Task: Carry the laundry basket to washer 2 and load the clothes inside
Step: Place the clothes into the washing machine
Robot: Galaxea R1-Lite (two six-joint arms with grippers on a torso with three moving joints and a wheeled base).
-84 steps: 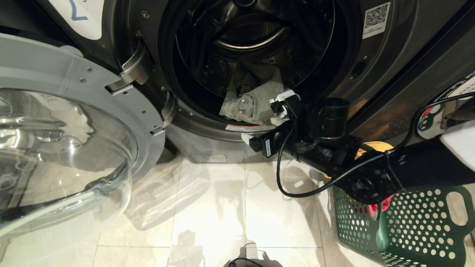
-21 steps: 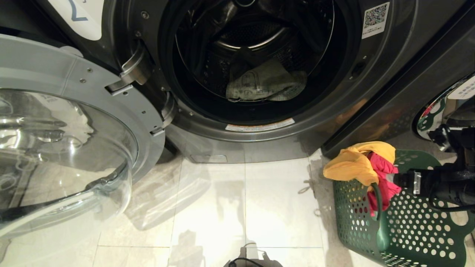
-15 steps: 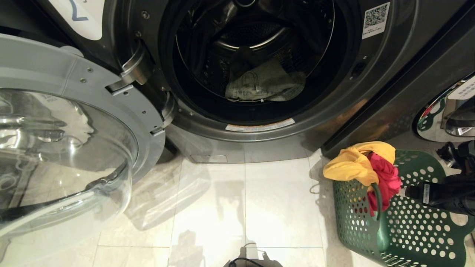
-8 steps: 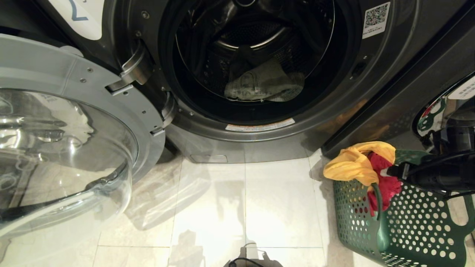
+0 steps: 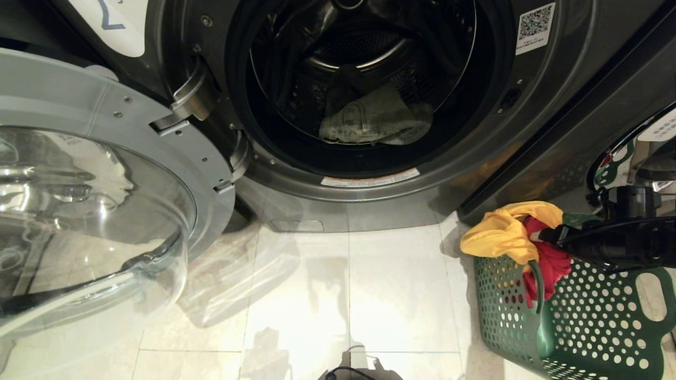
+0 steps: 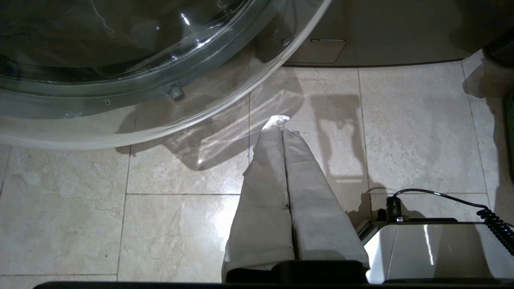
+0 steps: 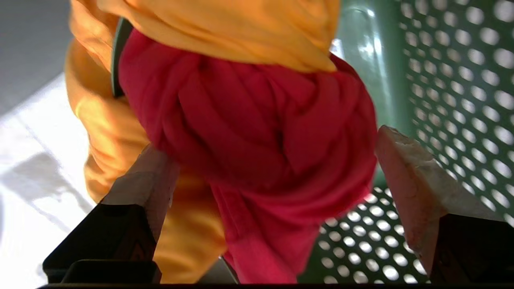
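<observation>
pale glossy floor tiles (image 5: 338, 295) ran up to the washer (image 5: 528, 105), door (image 5: 95, 190) swung wide to the left. trousers (image 5: 375, 124) lay in the drum. green basket (image 5: 591, 316) stood on the floor at right, yellow cloth (image 5: 501, 235) and red cloth (image 7: 257, 132) draped over its rim. right end effector (image 7: 273, 168) stood open around the red cloth. left end effector (image 6: 283, 126) was closed, empty, above the tiles.

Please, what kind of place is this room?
Probably a laundry room, perhaps a shared one. A front-load washer stands open with trousers in its drum, a second machine stands beside it, and a basket of clothes sits on the tiled floor.
</observation>
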